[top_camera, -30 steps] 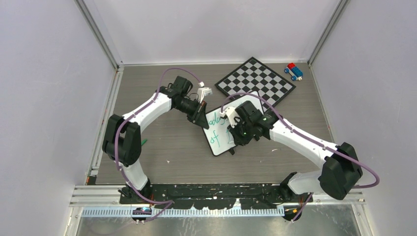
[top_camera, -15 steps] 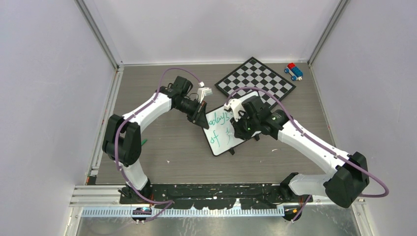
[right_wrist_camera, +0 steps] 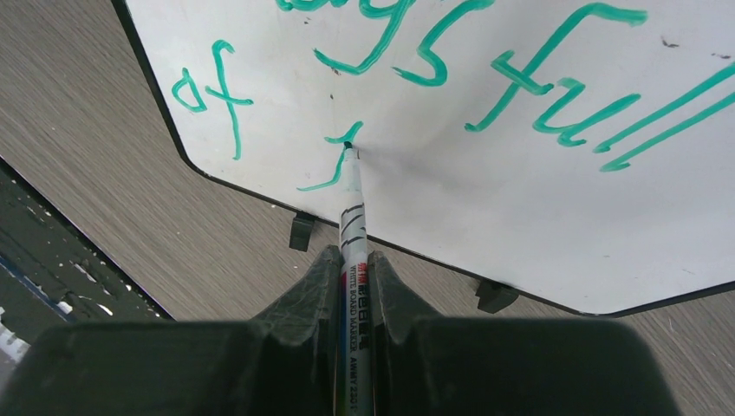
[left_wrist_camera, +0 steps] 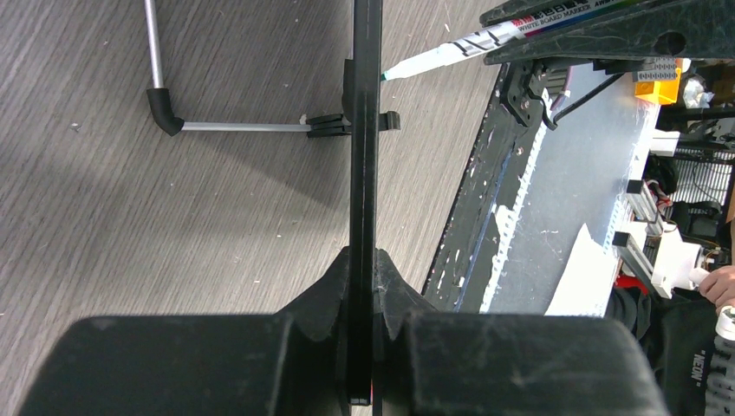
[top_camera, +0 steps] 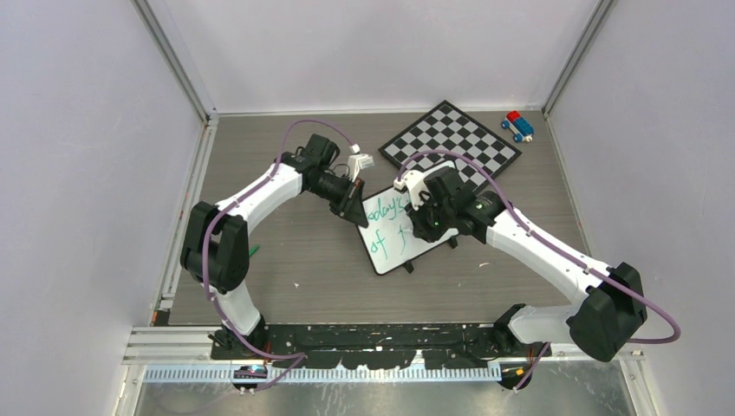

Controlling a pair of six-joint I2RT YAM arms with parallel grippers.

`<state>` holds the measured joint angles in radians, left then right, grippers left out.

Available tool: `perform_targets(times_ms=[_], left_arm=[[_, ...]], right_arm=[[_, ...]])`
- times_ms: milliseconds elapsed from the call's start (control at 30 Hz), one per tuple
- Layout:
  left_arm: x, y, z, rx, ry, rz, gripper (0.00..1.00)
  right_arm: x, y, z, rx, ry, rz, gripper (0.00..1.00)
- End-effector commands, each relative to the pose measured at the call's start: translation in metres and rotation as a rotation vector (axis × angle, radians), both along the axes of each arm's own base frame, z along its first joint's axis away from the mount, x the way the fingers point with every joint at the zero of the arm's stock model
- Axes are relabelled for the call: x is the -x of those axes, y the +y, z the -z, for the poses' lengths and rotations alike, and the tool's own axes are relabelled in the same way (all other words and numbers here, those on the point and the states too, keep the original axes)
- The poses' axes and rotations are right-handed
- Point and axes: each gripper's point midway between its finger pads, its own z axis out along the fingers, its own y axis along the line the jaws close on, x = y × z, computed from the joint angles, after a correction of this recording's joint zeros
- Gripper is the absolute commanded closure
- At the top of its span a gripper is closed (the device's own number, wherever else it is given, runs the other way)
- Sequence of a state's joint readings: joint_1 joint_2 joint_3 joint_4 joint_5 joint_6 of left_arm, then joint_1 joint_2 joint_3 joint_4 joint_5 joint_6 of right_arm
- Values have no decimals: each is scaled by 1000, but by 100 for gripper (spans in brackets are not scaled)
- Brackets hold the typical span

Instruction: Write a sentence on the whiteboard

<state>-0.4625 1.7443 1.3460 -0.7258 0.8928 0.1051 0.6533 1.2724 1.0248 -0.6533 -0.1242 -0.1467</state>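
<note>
The whiteboard (top_camera: 387, 244) stands tilted in mid-table, propped on a thin wire leg. My left gripper (top_camera: 354, 206) is shut on its upper-left edge; the left wrist view shows the board edge-on (left_wrist_camera: 364, 130) clamped between the fingers (left_wrist_camera: 364, 260). My right gripper (right_wrist_camera: 351, 260) is shut on a whiteboard marker (right_wrist_camera: 351, 217). The marker's tip touches the board (right_wrist_camera: 485, 199) on a short green stroke in the second line. The sentence (right_wrist_camera: 520, 87) in green reads "…ays full" above and "of" below. In the top view the right gripper (top_camera: 422, 227) covers part of the text.
A checkered chessboard (top_camera: 451, 143) lies behind the whiteboard, with a red and blue toy (top_camera: 517, 126) at the back right corner. The board's wire leg (left_wrist_camera: 156, 87) rests on the grey wood tabletop. A small green bit (top_camera: 253, 250) lies by the left arm.
My right arm has shifted up and toward the back, carrying the marker up the board and uncovering more of the lower text. The left gripper and whiteboard have not moved.
</note>
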Motion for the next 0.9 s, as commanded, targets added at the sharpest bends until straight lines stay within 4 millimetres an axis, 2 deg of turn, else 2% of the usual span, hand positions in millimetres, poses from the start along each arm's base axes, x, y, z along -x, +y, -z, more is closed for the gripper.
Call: perform_targets(times_ms=[0,167,400,533,700,867], left_arm=[[-7,4,3,-35,-32,-20,100],[-7,3,3,-34,-33,-20,100],[-7,3,3,-35,-32,-20,100],[-8,3,2,-34,-31,-21,100],[-7,4,3,-38,-33,-23,100],[-6,4,3,-38,-34,-21,100]], right_arm=[[-30,-2,-23,-31,-101,73,100],[-26,-7,-22,-38,-84,87,100],[-6,-3,1,-43,22,44,100],[-1,1,7,-35,44,24,100],[-1,5,2,-42,35,13,100],[-1,3,-17,-61,-2,7,100]])
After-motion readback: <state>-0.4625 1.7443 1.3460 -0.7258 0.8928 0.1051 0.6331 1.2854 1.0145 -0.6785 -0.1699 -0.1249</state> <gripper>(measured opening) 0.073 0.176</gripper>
